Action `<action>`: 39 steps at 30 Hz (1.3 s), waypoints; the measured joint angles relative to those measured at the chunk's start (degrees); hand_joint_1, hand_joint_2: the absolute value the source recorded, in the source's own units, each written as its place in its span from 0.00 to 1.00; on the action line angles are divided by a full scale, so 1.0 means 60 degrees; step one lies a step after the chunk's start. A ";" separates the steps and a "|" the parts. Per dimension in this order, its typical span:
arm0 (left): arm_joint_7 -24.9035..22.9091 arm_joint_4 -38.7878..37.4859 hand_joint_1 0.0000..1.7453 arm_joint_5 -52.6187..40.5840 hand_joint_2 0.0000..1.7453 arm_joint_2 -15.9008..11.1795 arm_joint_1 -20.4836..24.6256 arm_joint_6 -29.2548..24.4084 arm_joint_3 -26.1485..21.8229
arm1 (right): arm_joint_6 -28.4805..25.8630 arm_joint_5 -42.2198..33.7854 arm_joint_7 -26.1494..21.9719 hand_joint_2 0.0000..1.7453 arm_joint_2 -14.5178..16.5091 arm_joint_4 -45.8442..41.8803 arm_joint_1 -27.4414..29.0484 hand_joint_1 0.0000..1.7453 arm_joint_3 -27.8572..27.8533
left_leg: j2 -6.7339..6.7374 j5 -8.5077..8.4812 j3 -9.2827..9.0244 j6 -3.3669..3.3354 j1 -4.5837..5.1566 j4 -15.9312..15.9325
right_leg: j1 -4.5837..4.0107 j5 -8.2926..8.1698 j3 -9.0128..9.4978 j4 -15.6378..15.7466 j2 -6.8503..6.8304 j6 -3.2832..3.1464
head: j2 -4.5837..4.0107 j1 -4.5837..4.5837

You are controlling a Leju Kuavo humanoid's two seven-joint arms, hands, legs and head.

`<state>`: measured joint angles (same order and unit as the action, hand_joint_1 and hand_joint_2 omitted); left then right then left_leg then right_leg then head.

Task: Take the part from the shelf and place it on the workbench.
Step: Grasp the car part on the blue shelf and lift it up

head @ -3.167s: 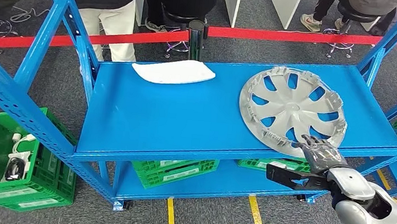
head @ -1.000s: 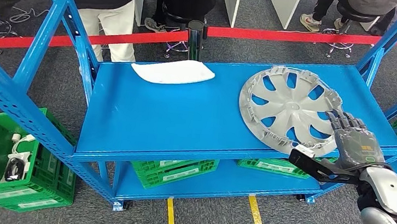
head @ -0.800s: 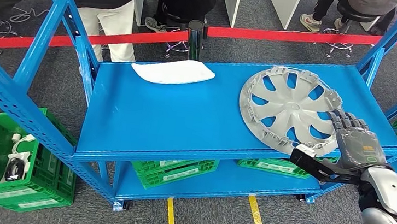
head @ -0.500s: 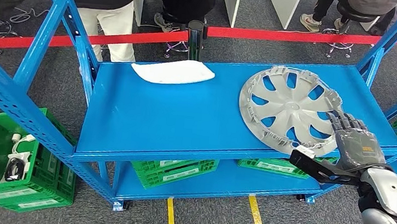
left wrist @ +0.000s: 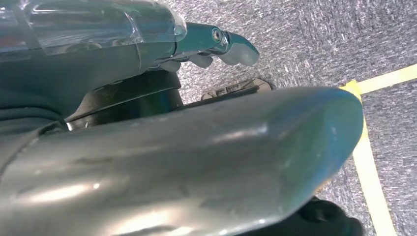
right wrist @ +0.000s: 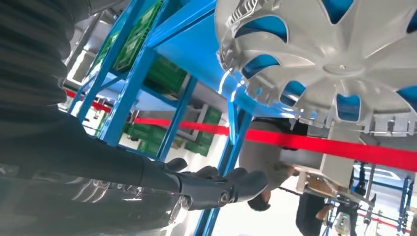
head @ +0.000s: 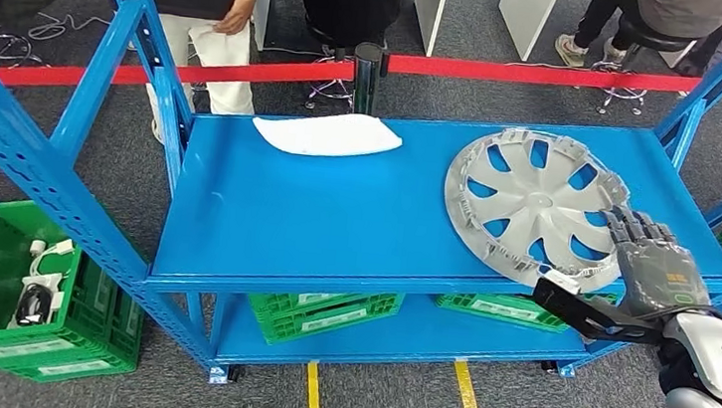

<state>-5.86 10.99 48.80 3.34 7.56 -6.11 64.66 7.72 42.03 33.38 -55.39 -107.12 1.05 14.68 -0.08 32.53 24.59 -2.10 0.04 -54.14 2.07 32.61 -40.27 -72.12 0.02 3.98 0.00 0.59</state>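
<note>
Right hand (head: 652, 277) sits at the front right corner of the blue shelf (head: 334, 231), at about 4 o'clock off the hubcap (head: 537, 203). Fingers (head: 634, 228) are extended and slightly apart, lying over the hubcap's near-right rim; the wrist camera's black bracket sticks out toward 9 o'clock at the shelf's front edge. Nothing is clamped: the hand is spread with no grip closed on the part. From the head view I cannot tell whether the fingertips touch the rim or sit just above it. In the right wrist view the fingers (right wrist: 216, 184) are straight and side by side, with the hubcap (right wrist: 334, 59) apart from them in that picture.

The hubcap is silver, spoked, lying flat on the top level of the shelf, right half, its near edge at the shelf's front lip.

A white flat piece (head: 329, 133) lies at the back of the same level, roughly 10 o'clock from the hubcap, well apart.

Left hand (left wrist: 216, 42): part of it shows above grey carpet with a yellow tape line (left wrist: 369, 167); cannot tell its state.

Green crates (head: 322, 310) sit on the lower level. People stand behind a red barrier tape (head: 250, 68).
</note>
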 joint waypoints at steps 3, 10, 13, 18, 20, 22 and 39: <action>-0.0016 -0.0002 0.00 -0.0009 0.00 -0.0002 -0.0005 0.0002 0.0000 | 0.0004 0.0000 0.0000 1.00 0.0007 0.0003 0.0014 0.00 -0.0018 | -0.0062 0.0221 -0.0243 0.0156 -0.0043 -0.0018 | 0.0068 -0.1032 0.0435 0.1218 0.0009 0.0076 | 0.0000 0.0023; -0.0046 0.0025 0.00 -0.0037 0.00 0.0080 0.0059 0.0130 0.0010 | 0.0014 0.0001 0.0000 1.00 0.0055 -0.0016 0.0074 0.00 -0.0098 | -0.0050 0.0668 -0.0102 0.0516 -0.0052 -0.0466 | 0.0007 -0.0828 0.0967 0.2208 0.0015 -0.0404 | 0.0000 -0.0084; -0.0017 0.0027 0.00 -0.0053 0.00 0.0103 0.0079 0.0126 0.0013 | 0.0010 0.0001 0.0002 1.00 0.0046 -0.0033 0.0095 0.00 -0.0137 | 0.0024 0.1300 0.0989 0.0564 -0.0071 -0.2274 | -0.0032 -0.0723 0.1078 0.2217 -0.0035 -0.0534 | 0.0000 -0.0206; 0.0032 0.0032 0.00 -0.0072 0.00 0.0113 0.0133 0.0113 0.0015 | 0.0010 0.0001 0.0004 1.00 0.0070 -0.0029 0.0147 0.00 -0.0148 | 0.0012 0.0037 0.1733 0.0317 0.0013 -0.2276 | -0.0157 -0.0455 0.1435 0.2225 -0.0067 -0.0581 | 0.0000 -0.0243; 0.0026 0.0029 0.00 -0.0073 0.00 0.0110 0.0114 0.0115 0.0028 | 0.0010 0.0001 0.0004 1.00 0.0084 -0.0026 0.0152 0.00 -0.0148 | 0.0010 -0.0583 0.1536 0.0144 0.0091 -0.1518 | -0.0175 -0.0391 0.1541 0.2246 -0.0054 -0.0534 | 0.0000 -0.0219; 0.0029 0.0029 0.00 -0.0072 0.00 0.0121 0.0113 0.0117 0.0055 | 0.0006 0.0003 0.0011 1.00 0.0100 -0.0025 0.0173 0.00 -0.0148 | 0.0016 -0.0608 0.1476 0.0182 0.0131 -0.1247 | -0.0164 -0.0377 0.1510 0.2235 -0.0047 -0.0478 | 0.0000 -0.0213; 0.0034 0.0029 0.00 -0.0065 0.00 0.0164 0.0112 0.0128 0.0075 | -0.0055 -0.0021 -0.0050 1.00 0.0102 -0.0025 0.0269 0.00 -0.0315 | 0.0049 -0.0257 0.1240 0.0251 0.0102 -0.0920 | -0.0174 -0.0385 0.1597 0.2353 -0.0096 -0.0385 | 0.0000 -0.0077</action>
<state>-5.66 11.17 48.41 4.33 8.23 -5.34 65.11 7.39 41.91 33.08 -54.77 -107.27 2.66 12.79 0.21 30.99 32.03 -0.59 0.65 -59.66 1.03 30.30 -30.69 -58.00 -0.56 1.67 0.00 0.13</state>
